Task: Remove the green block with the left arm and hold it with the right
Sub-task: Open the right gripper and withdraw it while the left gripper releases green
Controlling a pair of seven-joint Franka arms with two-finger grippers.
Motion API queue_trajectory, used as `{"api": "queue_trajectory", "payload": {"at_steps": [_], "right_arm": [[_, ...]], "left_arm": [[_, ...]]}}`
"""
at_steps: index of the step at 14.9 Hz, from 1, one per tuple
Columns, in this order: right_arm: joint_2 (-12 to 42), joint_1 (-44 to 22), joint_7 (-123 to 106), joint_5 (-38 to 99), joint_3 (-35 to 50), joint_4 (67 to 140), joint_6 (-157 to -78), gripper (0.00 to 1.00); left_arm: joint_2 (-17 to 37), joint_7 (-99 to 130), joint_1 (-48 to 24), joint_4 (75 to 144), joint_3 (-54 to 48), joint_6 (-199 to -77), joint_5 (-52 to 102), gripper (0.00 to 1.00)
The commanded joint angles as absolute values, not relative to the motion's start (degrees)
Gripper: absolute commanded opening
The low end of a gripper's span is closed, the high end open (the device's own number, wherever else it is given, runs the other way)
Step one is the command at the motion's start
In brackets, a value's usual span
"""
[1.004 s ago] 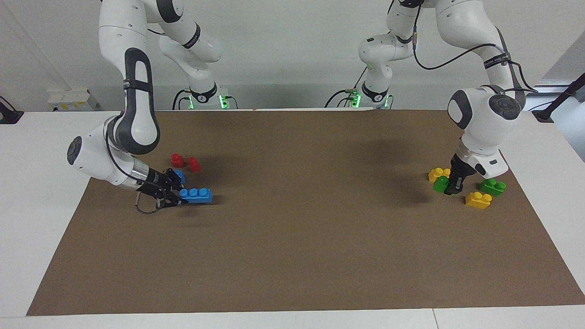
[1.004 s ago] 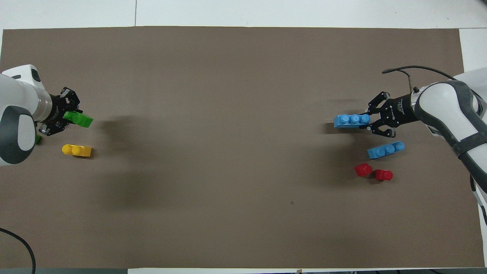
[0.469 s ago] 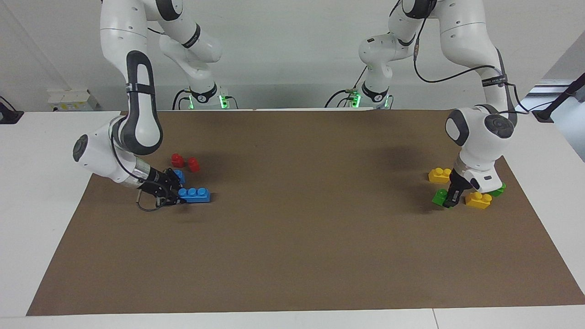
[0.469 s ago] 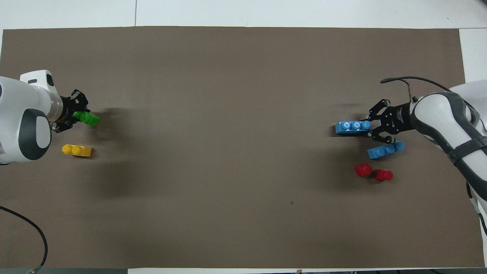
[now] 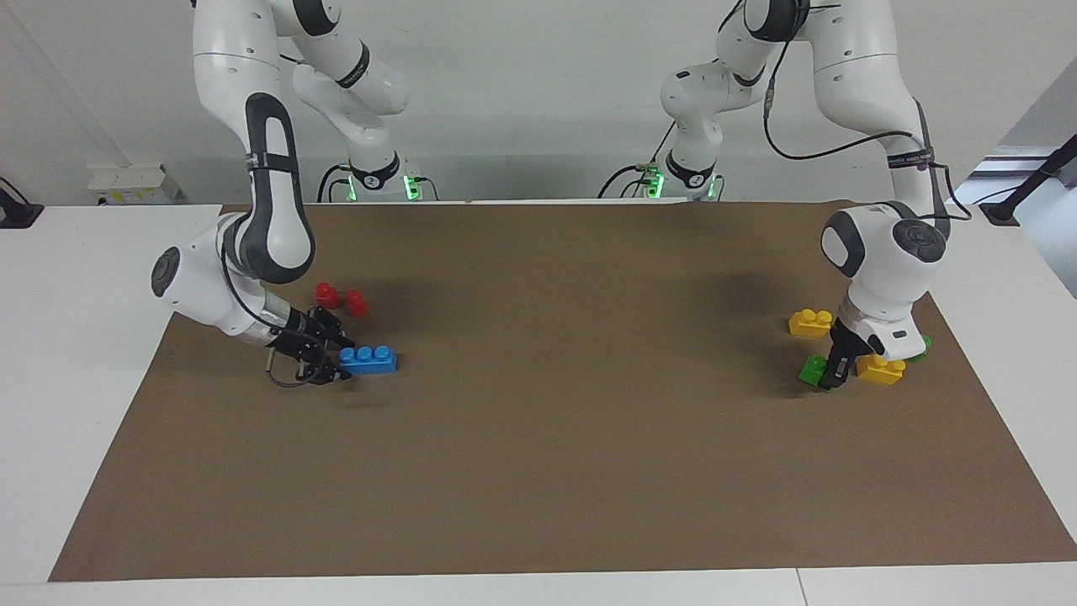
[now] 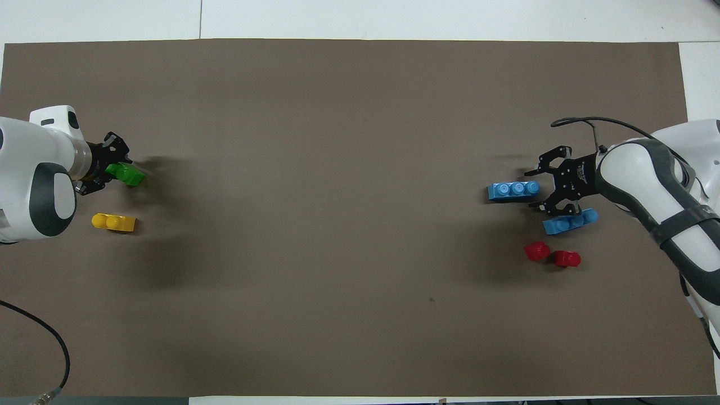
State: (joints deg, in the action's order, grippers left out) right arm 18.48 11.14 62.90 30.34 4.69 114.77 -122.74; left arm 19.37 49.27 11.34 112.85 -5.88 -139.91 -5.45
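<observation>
The green block [image 5: 813, 369] is small and bright green, and my left gripper [image 5: 830, 370] is opening to let go of it, low at the mat by the left arm's end of the table. It also shows in the overhead view [image 6: 127, 175], sticking out of the left gripper [image 6: 114, 171]. My right gripper [image 5: 340, 363] is open at the right arm's end, its fingers spread about one end of a blue three-stud brick [image 5: 369, 360] that lies on the mat. In the overhead view the right gripper [image 6: 532, 189] stands at that brick's [image 6: 512, 190] end.
A second green block [image 5: 920, 347] peeks out past the left hand. Two yellow bricks [image 5: 809, 322] [image 5: 880, 370] lie beside the left gripper. A second blue brick [image 6: 570, 221] and two red pieces [image 6: 536, 251] [image 6: 567, 258] lie near the right gripper. A brown mat [image 5: 555, 421] covers the table.
My left gripper has carried the green block away from the robots and lower, down to the mat. My right gripper has opened and let go of the blue brick, which now lies on the mat.
</observation>
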Motion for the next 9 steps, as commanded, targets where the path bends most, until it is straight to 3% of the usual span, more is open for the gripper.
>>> {"api": "queue_trajectory", "payload": {"at_steps": [1,5,9], "right_arm": [[16.00,11.78,62.40,29.79,4.66,112.52,-118.59,0.99],[12.14,12.04,61.70,22.45,4.74,107.59,-113.13,1.00],[8.80,12.21,47.25,17.77,4.66,99.86,-101.01,1.00]], "left_arm": [[19.51,47.81,11.87,113.03,-6.24,-141.07,-5.45,1.00],[19.42,47.81,11.78,112.76,-6.24,-140.62,-5.45,1.00],[19.42,47.81,11.78,112.68,-6.24,-140.63,-5.45,1.00]]}}
